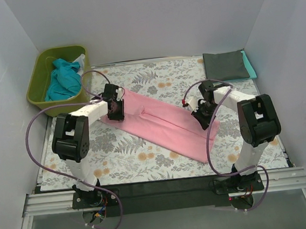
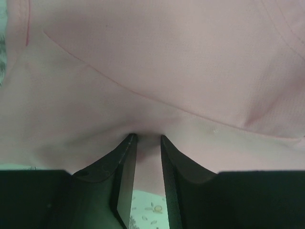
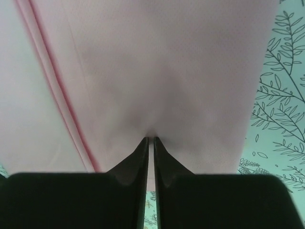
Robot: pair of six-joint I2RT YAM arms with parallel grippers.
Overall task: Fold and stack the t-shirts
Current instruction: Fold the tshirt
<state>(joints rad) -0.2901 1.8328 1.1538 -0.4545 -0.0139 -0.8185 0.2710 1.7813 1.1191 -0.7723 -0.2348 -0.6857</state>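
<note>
At an end each: left gripper (image 1: 114, 114) and right gripper (image 1: 203, 118) are both down at the pink t-shirt (image 1: 162, 125), which is lying as a long diagonal strip between them on the floral table cloth (image 1: 146, 156).

Plain white walls (image 1: 149, 17) enclose the floral-printed table cloth (image 1: 141, 161); a silver metal rail frame (image 1: 166, 194) lines its near edge.

Place: a robot test booth, lab-like.
Walls: plain white panels (image 1: 143, 18) box in the table.
Rig: left arm (image 1: 71, 136) and right arm (image 1: 257, 119) on a metal rail (image 1: 42, 203), purple cables (image 1: 27, 138) trailing.
Props: floral cloth (image 1: 146, 161), pink t-shirt (image 1: 165, 125), green tub (image 1: 33, 88).
</note>
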